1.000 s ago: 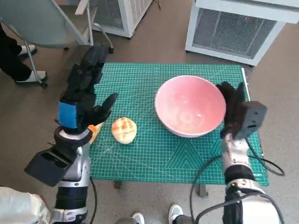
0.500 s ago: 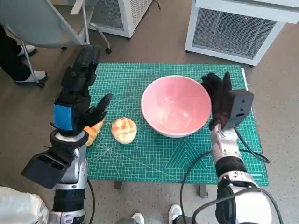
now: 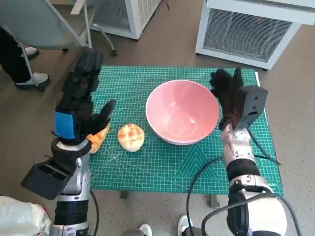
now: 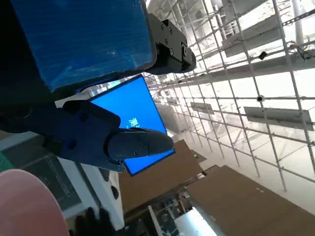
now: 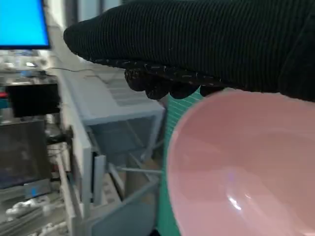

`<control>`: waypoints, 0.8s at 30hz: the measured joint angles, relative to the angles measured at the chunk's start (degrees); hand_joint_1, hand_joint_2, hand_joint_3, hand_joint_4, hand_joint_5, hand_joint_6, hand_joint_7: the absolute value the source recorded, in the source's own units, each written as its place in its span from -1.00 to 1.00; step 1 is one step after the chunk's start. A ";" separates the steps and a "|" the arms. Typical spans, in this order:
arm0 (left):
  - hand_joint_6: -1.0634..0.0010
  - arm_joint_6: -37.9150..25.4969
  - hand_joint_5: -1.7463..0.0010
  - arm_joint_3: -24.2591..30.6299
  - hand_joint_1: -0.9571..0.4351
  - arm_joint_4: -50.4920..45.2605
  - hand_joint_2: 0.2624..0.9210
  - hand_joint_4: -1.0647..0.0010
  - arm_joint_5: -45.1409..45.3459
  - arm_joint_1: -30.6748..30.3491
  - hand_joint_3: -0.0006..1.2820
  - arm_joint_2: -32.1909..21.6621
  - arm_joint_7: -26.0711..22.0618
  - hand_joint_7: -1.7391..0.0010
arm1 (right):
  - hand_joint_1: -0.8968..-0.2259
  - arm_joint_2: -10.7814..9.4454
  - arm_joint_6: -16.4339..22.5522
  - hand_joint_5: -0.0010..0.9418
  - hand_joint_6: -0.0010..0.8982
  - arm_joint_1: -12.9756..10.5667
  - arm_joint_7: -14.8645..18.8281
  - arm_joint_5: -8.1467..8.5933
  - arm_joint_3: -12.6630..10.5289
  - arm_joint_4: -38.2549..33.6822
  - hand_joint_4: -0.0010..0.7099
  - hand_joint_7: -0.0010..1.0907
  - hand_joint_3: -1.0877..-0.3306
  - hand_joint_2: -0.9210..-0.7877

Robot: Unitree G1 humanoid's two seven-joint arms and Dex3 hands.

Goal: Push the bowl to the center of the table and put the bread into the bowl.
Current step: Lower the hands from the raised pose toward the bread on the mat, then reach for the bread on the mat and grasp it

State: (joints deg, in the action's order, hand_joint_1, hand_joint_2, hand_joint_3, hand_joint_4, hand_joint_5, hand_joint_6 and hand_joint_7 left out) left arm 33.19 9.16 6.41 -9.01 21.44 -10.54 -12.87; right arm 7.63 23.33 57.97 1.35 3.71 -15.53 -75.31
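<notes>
Bowl (image 3: 182, 111), pink and upright, near the middle of the green surface (image 3: 162, 162); landmark for all else. Right hand (image 3: 227, 93) flat against the bowl's right wall, fingers extended, holding nothing: a pushing contact, not a grasp, fitting a slide toward centre. Bread (image 3: 131, 136) just left of the bowl, apart from it, untouched. Left hand (image 3: 78, 105) raised further left of the bowl, fingers spread, empty, probably poised for the bread. Second, orange piece (image 3: 100, 137) partly hidden under that hand. Right wrist view: gloved fingers over the bowl's rim (image 5: 197, 113), contact unclear from the head view. Left wrist view: bowl edge (image 4: 29, 206) only; bread absent.
</notes>
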 measured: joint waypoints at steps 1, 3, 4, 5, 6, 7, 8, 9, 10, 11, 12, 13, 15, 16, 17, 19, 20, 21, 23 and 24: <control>0.30 0.00 1.00 0.13 -0.35 0.00 1.00 0.45 0.05 -0.01 -0.41 -0.22 0.03 0.94 | 0.19 0.32 1.39 -0.99 -0.41 0.19 0.29 -0.05 0.08 0.34 -0.43 -0.83 -0.41 -1.00; 0.30 -0.04 1.00 0.39 -0.34 0.00 1.00 0.45 0.13 -0.01 -0.40 -0.59 0.15 0.94 | 0.12 0.89 4.10 -0.99 -0.41 0.50 1.01 -0.12 0.33 1.06 -0.43 -0.83 -0.38 -1.00; 0.30 -0.12 1.00 0.55 -0.34 0.00 1.00 0.44 0.19 -0.01 -0.39 -0.76 0.23 0.95 | 0.07 1.16 5.60 -0.99 -0.40 0.64 1.41 -0.18 0.54 1.49 -0.42 -0.83 -0.36 -1.00; 0.30 -0.38 1.00 0.69 -0.34 0.00 1.00 0.44 0.32 -0.02 -0.39 -0.97 0.39 0.95 | 0.05 1.39 7.84 -0.99 -0.40 0.65 1.90 -0.54 0.89 2.17 -0.42 -0.83 -0.36 -1.00; 0.30 -0.74 1.00 0.82 -0.34 -0.02 1.00 0.44 0.47 -0.04 -0.38 -1.23 0.54 0.95 | 0.03 1.53 9.97 -0.99 -0.40 0.64 2.42 -0.90 1.26 2.86 -0.41 -0.83 -0.35 -1.00; 0.30 -1.31 1.00 0.92 -0.34 -0.07 1.00 0.44 0.71 -0.08 -0.38 -1.58 0.73 0.95 | 0.03 1.65 12.43 -0.99 -0.40 0.64 3.10 -1.22 1.64 3.66 -0.40 -0.83 -0.35 -1.00; 0.30 -1.99 1.00 1.01 -0.34 -0.18 1.00 0.44 1.07 -0.16 -0.38 -1.97 0.89 0.95 | 0.02 1.78 14.63 -0.98 -0.39 0.63 3.93 -1.33 2.02 4.57 -0.38 -0.83 -0.35 -1.00; 0.30 -2.79 1.00 1.09 -0.34 -0.40 1.00 0.44 1.55 -0.31 -0.38 -2.39 1.06 0.95 | 0.02 1.89 16.80 -0.97 -0.39 0.63 5.07 -1.30 2.18 5.45 -0.37 -0.83 -0.36 -1.00; 0.30 -3.55 1.00 1.14 -0.34 -0.69 1.00 0.44 1.95 -0.46 -0.38 -2.81 1.19 0.96 | 0.01 2.00 18.61 -0.97 -0.39 0.64 6.16 -1.21 2.25 6.33 -0.34 -0.82 -0.35 -1.00; 0.30 -4.61 1.00 1.21 -0.34 -1.22 1.00 0.44 2.46 -0.67 -0.38 -3.17 1.43 0.96 | 0.00 2.06 20.42 -0.97 -0.38 0.60 7.75 -0.76 2.24 7.24 -0.34 -0.82 -0.34 -1.00; 0.31 -5.68 1.00 1.30 -0.35 -1.86 1.00 0.44 2.98 -0.96 -0.38 -3.62 1.62 0.96 | -0.01 2.10 22.15 -0.96 -0.37 0.54 9.36 -0.01 2.19 8.26 -0.32 -0.82 -0.32 -1.00; 0.32 -7.18 1.00 1.43 -0.35 -2.84 1.00 0.44 3.89 -1.40 -0.38 -4.13 1.96 0.96 | -0.02 2.08 23.81 -0.96 -0.37 0.39 11.23 1.00 2.16 9.47 -0.31 -0.82 -0.30 -1.00; 0.32 -11.10 1.00 1.60 -0.37 -5.49 1.00 0.45 6.23 -2.37 -0.38 -5.62 2.52 0.97 | -0.02 1.92 26.84 -0.96 -0.35 -0.18 15.18 3.32 2.14 12.39 -0.29 -0.81 -0.26 -1.00; 0.33 -13.27 1.00 1.68 -0.39 -6.94 1.00 0.47 7.57 -2.87 -0.38 -6.42 2.69 0.97 | -0.01 1.79 28.04 -0.96 -0.35 -0.49 16.87 4.33 2.17 13.88 -0.29 -0.81 -0.23 -1.00; 0.34 -15.69 1.00 1.77 -0.39 -8.35 1.00 0.48 9.03 -3.33 -0.38 -7.25 2.80 0.97 | 0.00 1.67 28.99 -0.96 -0.34 -0.75 18.18 5.30 2.24 15.14 -0.29 -0.80 -0.21 -1.00; 0.35 -20.61 1.00 1.83 -0.43 -11.27 1.00 0.53 12.00 -4.14 -0.43 -8.95 2.77 0.98 | 0.01 1.43 30.36 -0.97 -0.33 -1.17 20.07 6.41 2.33 17.41 -0.28 -0.80 -0.16 -1.00; 0.36 -22.67 1.00 1.83 -0.45 -12.44 1.00 0.55 13.29 -4.38 -0.45 -9.60 2.70 0.98 | 0.01 1.32 30.74 -0.97 -0.33 -1.28 20.62 6.82 2.41 18.25 -0.28 -0.80 -0.15 -1.00; 0.36 -25.51 1.00 1.81 -0.47 -13.82 1.00 0.59 15.04 -4.64 -0.49 -10.47 2.46 0.99 | 0.01 1.19 31.25 -0.97 -0.33 -1.42 21.29 7.39 2.50 19.18 -0.28 -0.80 -0.14 -1.00; 0.38 -30.66 1.00 1.65 -0.52 -16.31 1.00 0.62 18.65 -4.95 -0.59 -12.04 1.65 0.99 | 0.00 1.12 32.09 -0.97 -0.33 -1.53 22.25 7.82 2.70 20.67 -0.28 -0.80 -0.13 -1.00; 0.38 -33.07 1.00 1.52 -0.55 -17.34 1.00 0.62 20.61 -5.00 -0.65 -12.71 1.07 0.99 | 0.00 1.12 32.43 -0.97 -0.32 -1.58 22.65 7.89 2.81 21.29 -0.28 -0.80 -0.12 -1.00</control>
State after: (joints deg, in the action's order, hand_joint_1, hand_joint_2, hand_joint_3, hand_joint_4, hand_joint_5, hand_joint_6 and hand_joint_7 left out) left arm 0.11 10.68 -10.94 11.60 16.44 -23.24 -11.80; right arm 8.76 55.76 56.39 24.01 11.60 -12.71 -54.02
